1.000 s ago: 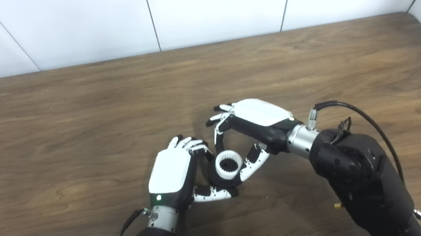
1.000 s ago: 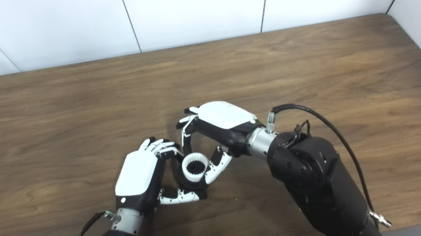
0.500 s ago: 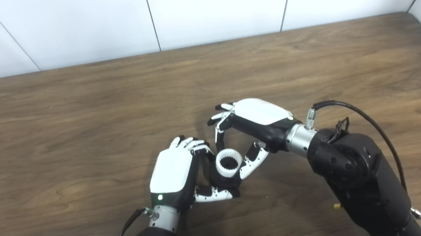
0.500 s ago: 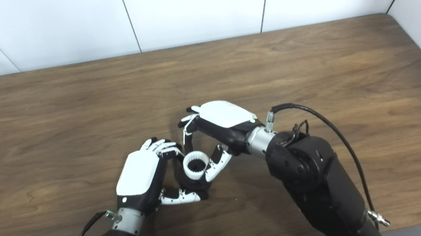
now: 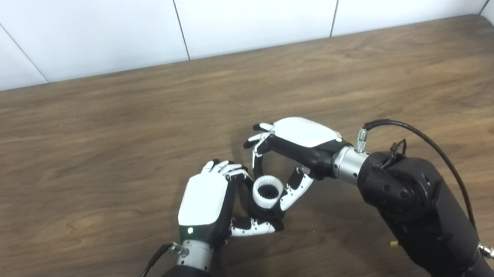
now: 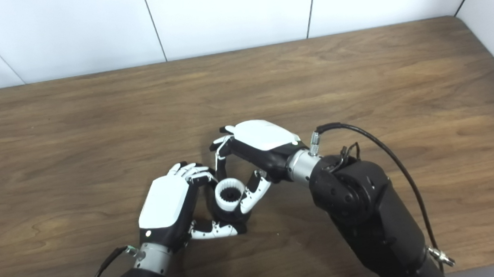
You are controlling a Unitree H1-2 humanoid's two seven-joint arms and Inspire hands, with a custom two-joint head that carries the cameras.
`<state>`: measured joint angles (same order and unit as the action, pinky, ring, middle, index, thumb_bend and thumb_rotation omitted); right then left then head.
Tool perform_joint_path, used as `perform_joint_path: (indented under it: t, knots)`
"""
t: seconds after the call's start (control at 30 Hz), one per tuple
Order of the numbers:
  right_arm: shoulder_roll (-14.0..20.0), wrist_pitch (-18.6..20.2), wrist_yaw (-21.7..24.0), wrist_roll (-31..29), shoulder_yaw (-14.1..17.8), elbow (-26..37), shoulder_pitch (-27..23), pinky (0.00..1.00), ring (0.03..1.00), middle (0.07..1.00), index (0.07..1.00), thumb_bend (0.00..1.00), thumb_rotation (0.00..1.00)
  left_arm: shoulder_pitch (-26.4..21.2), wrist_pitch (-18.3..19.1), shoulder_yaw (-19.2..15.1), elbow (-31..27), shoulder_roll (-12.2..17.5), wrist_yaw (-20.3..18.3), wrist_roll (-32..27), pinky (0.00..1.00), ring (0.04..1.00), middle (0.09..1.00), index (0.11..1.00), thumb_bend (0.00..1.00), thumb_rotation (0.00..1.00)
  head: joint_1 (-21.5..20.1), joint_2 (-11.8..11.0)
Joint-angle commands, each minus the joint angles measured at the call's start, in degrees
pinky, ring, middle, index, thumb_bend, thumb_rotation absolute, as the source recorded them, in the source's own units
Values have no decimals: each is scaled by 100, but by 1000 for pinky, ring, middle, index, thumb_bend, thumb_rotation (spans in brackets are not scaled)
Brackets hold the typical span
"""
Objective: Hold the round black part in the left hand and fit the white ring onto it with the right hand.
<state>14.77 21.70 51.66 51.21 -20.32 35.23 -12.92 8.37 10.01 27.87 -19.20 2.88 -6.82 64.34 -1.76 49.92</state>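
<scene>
Left hand of mine is wrapped around the round black part, fingers curled over its far side and thumb lying under its near side; the part is held just above the wooden table, near the front middle of it; only a dark rim of it shows beneath the ring. On top of the part sits the white ring, its toothed inner wall facing up towards me and its hollow dark inside; whether it is pressed fully home or only resting on the part I cannot tell. My right hand pinches the ring from its far and right sides; one finger reaches down to the ring's far edge, the thumb lies against its right edge, so that hand is closed on the ring; the two hands almost meet over it. Behind the table stands a white panelled wall; a black cable loops from my right wrist along the forearm.
</scene>
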Motion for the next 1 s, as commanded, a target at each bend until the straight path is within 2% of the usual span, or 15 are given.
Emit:
perform_joint_path:
  t: [0.0,0.37,0.9,0.93,0.97]
  knots:
    - [-45,-145,-233,-29,21,71,-125,989,988,871,486,522,134,-86,-54,69,-30,-148,33,23,927,848,757,484,523,52,13,8]
    - [-64,-123,-238,-21,-72,72,-152,979,983,868,486,522,134,-110,2,93,-64,-156,1,65,932,848,759,483,523,53,14,4]
    - [129,-108,-106,33,-65,85,-221,987,982,888,495,524,154,-124,-37,83,-50,-133,55,43,923,844,752,483,523,52,-36,12]
    - [134,-98,-104,35,-59,76,-222,981,980,887,562,699,202,-126,-31,83,-55,-134,42,43,925,845,754,484,523,53,-34,9]
    - [140,-94,-104,37,-54,69,-223,981,981,888,605,804,233,-127,-29,83,-57,-134,37,47,926,846,755,484,523,53,-34,9]
